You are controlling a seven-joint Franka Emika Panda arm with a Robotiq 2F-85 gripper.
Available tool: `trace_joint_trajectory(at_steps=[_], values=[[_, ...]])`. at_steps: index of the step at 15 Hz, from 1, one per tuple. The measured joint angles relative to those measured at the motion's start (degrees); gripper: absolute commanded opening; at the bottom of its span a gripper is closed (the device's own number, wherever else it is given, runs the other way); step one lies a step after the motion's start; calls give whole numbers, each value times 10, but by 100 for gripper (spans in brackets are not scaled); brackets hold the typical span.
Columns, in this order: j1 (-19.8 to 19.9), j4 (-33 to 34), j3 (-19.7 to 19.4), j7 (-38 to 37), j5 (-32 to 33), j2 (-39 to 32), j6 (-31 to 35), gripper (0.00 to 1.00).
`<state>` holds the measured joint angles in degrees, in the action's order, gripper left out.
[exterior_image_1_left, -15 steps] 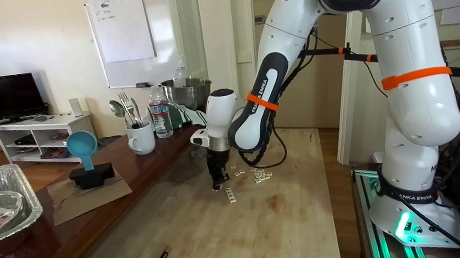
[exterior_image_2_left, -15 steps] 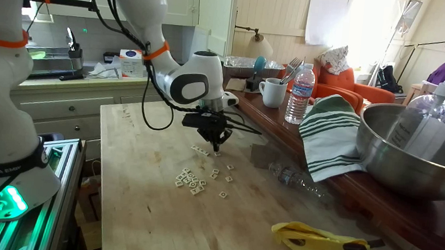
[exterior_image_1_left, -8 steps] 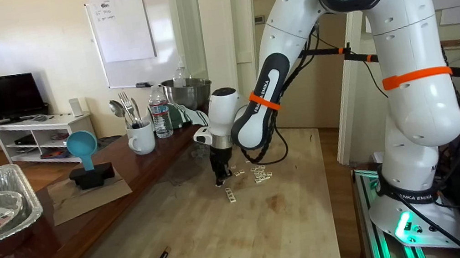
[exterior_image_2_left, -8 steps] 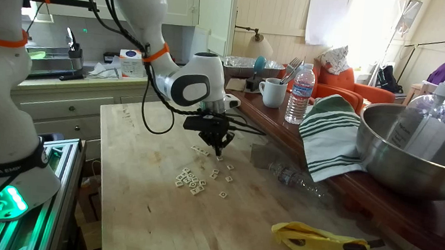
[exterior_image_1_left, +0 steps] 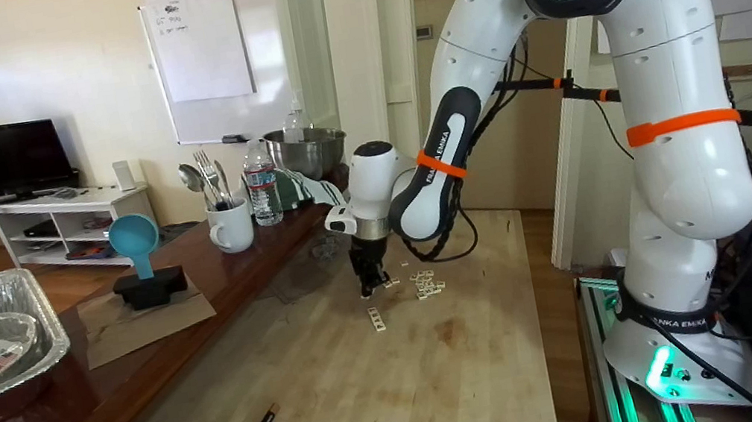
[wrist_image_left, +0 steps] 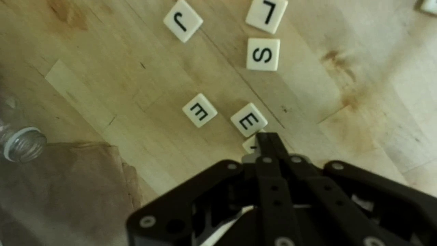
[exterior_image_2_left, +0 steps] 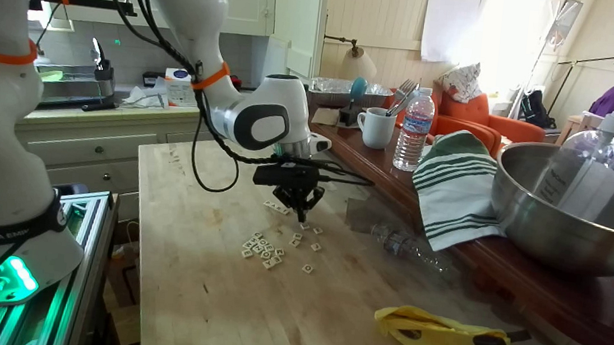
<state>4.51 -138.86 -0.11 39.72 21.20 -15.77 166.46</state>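
I am holding the gripper (wrist_image_left: 268,134) fully closed, gripping nothing visible, perhaps because this shape is making one narrow tip. A tile (wrist_image_left: 250,145), partly hidden behind it, is lying on the table (wrist_image_left: 119,44) just beside an E tile (wrist_image_left: 249,120).

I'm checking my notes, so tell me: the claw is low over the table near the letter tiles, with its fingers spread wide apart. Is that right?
Not quite. The fingers are closed together, not spread apart; the wrist view shows it. The rest holds: the claw is low over the table, near the letter tiles.
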Motion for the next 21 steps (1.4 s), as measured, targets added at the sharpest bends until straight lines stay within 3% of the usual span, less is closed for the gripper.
trace_joint_trajectory(at_steps=[5,11,21], values=[[18,-23,13,94,0,6,41,0],[62,-54,59,183,-3,14,81,0],[126,-62,126,243,-3,16,82,0]])
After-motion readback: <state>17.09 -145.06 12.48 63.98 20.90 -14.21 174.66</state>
